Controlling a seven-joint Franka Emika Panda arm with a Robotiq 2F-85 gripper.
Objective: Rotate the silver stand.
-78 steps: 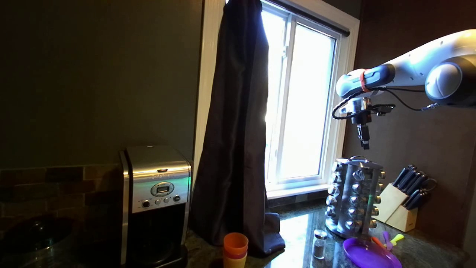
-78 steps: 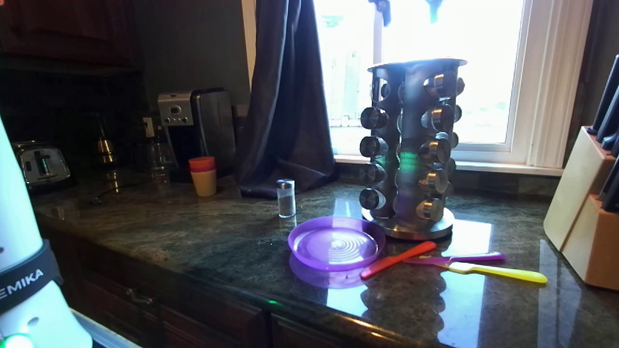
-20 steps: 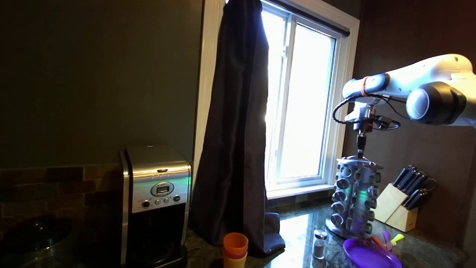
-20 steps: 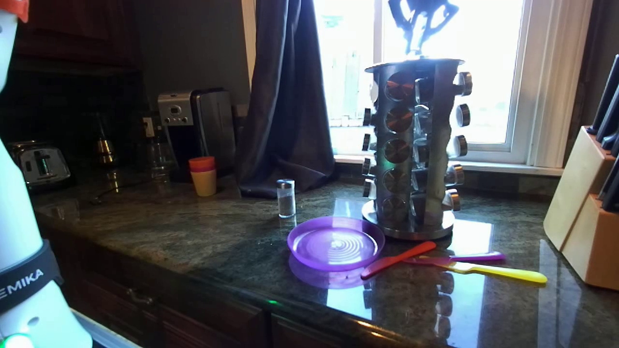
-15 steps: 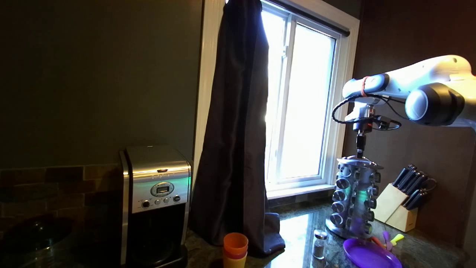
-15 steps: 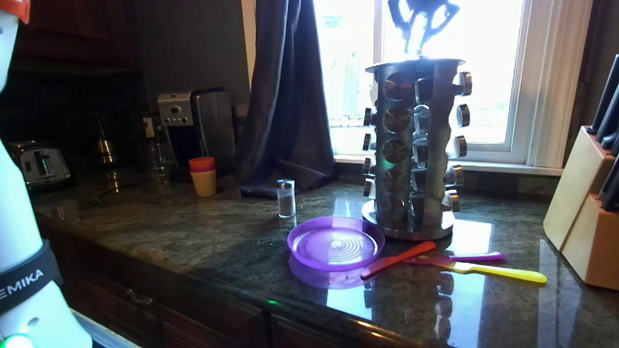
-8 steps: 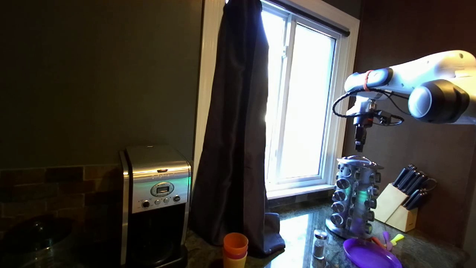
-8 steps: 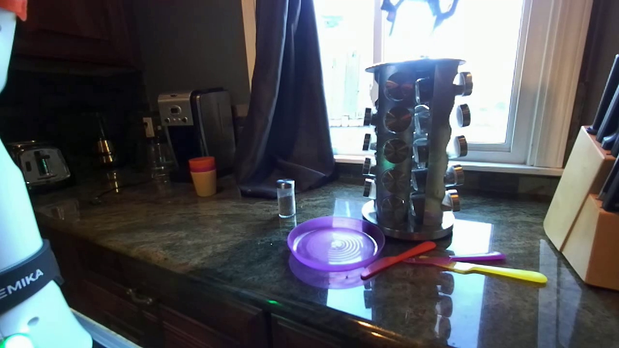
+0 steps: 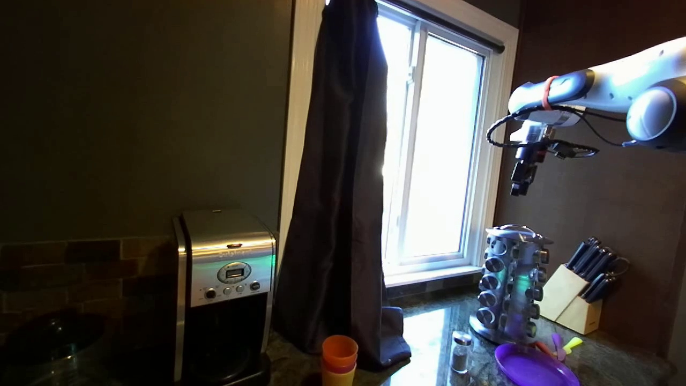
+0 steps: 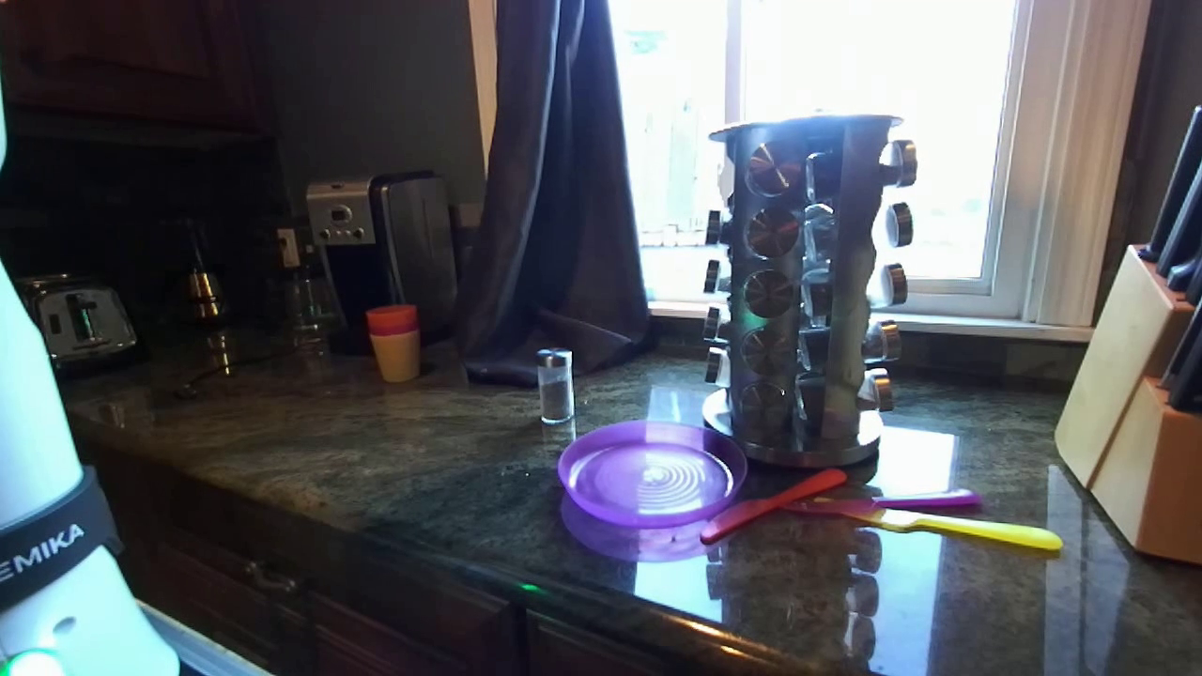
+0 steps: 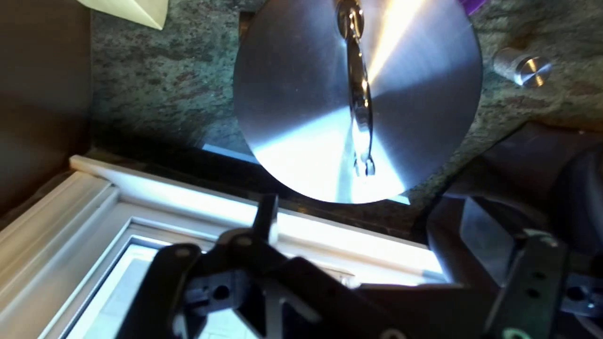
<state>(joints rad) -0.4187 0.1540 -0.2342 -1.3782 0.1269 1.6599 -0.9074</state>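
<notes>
The silver stand [image 9: 520, 289] is a tall round chrome rack with tiers of small jars. It stands upright on the dark stone counter and also shows in an exterior view [image 10: 850, 310]. In the wrist view its round lid [image 11: 297, 80] fills the top middle, with a shiny arched handle [image 11: 360, 94] across it. My gripper [image 9: 519, 188] hangs above the stand, apart from the handle and slightly tilted. In the wrist view my gripper [image 11: 377, 221] has its fingers spread wide with nothing between them. The gripper is out of frame in an exterior view.
A purple plate [image 10: 648, 512] and red [image 10: 775, 507], purple [image 10: 930, 499] and yellow [image 10: 986, 531] plastic knives lie before the stand. A knife block [image 10: 1108, 376], a small jar [image 10: 556, 390], a dark curtain [image 10: 563, 235] and the window [image 9: 445, 145] are close by.
The stand turned between the oldest frames and 1.3 s ago, and has stayed still since. My gripper, closed at the top handle a second ago, has opened and risen clear of it.
</notes>
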